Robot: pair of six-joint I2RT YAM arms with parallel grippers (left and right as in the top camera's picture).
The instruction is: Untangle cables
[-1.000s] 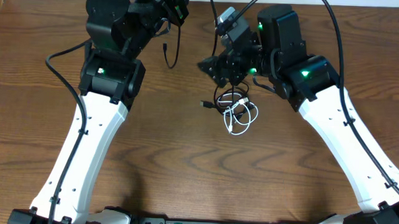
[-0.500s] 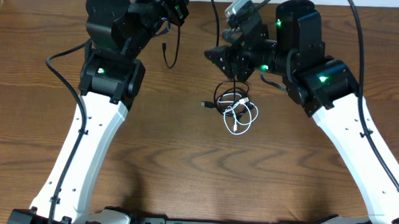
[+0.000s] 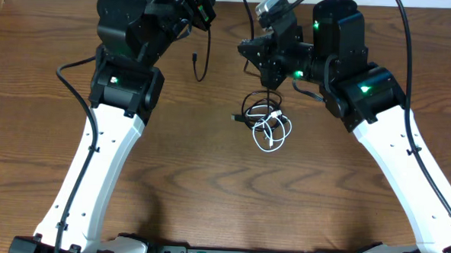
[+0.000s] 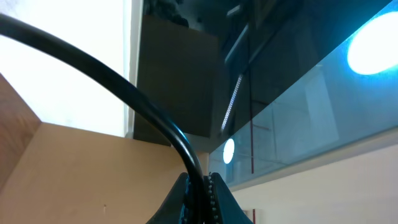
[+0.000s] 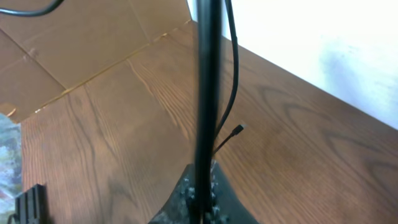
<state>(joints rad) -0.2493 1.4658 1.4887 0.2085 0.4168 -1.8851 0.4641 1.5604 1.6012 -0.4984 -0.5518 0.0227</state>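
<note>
Two cables, bundled: black loop (image 3: 250, 111) and white loop (image 3: 275, 135) lie tangled together mid-tabletop (image 3: 208, 179), about where they lay a second ago.
The bundle's black cable: pinched in the closed left fingers (image 4: 185, 200), one end hanging well apart from the bundle; its plug end has swung slightly toward the right arm.
Right fingers (image 5: 186, 200): closed tight; a second ago spread just over the bundle, now drawn back toward the far edge.
Right wrist only: thick black strand (image 5: 205, 74) crosses before the fingers, contact undecidable; cardboard (image 5: 74, 43) stands beyond the tabletop.
Left wrist only: the gripped cable arches up and left.
</note>
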